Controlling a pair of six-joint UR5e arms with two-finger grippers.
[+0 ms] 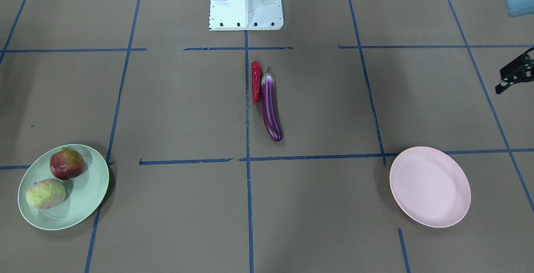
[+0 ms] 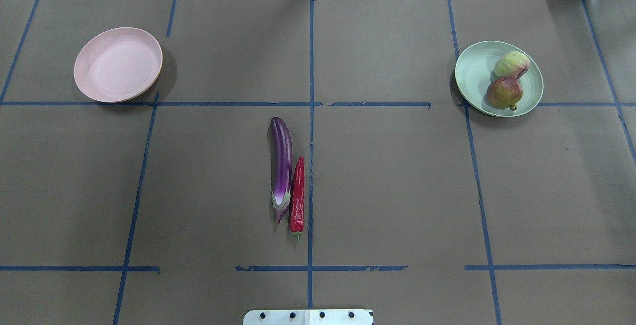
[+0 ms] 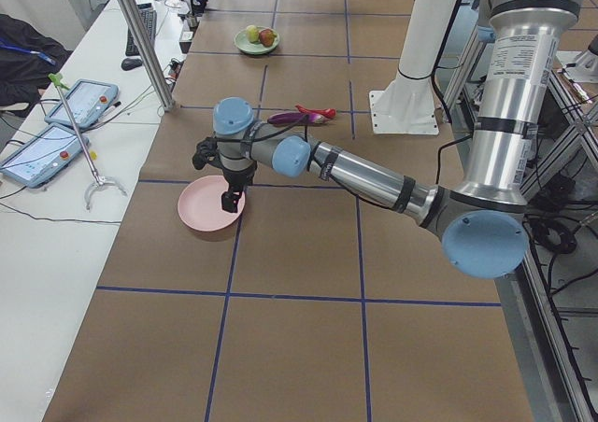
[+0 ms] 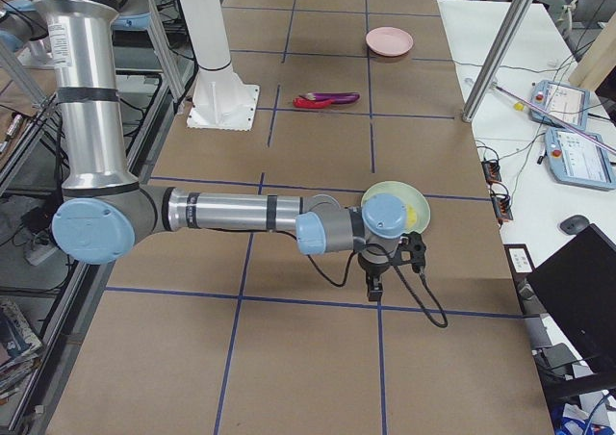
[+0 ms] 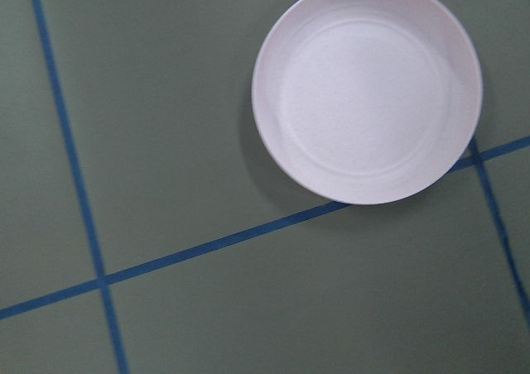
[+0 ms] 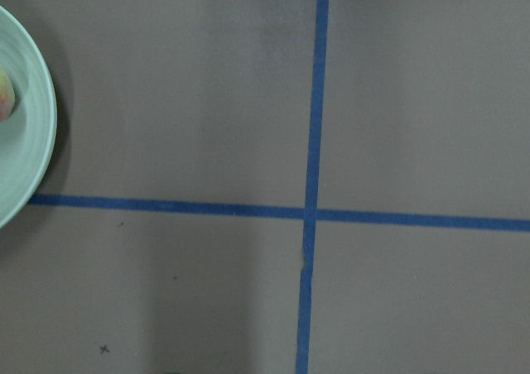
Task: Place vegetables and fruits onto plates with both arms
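Observation:
The purple eggplant point(image 1: 270, 106) point(image 2: 281, 161) and the red chili point(image 1: 255, 82) point(image 2: 297, 196) lie side by side, touching, at the table's middle. The mint green plate point(image 1: 89, 189) point(image 2: 472, 74) holds the dark red fruit point(image 1: 66, 164) and the yellow-green fruit point(image 1: 45, 193). The pink plate point(image 1: 429, 186) point(image 2: 118, 64) is empty. My left gripper point(image 3: 229, 201) hangs off to the side of the pink plate; part of it shows at the front view's right edge point(image 1: 515, 74). My right gripper point(image 4: 372, 289) hangs beside the green plate point(image 4: 409, 199). I cannot tell whether either is open.
The white base block point(image 1: 246, 1) stands at the robot's side of the table. Blue tape lines cross the brown surface. A side bench with tablets point(image 3: 56, 123) and a metal post point(image 3: 140, 39) runs along the far side.

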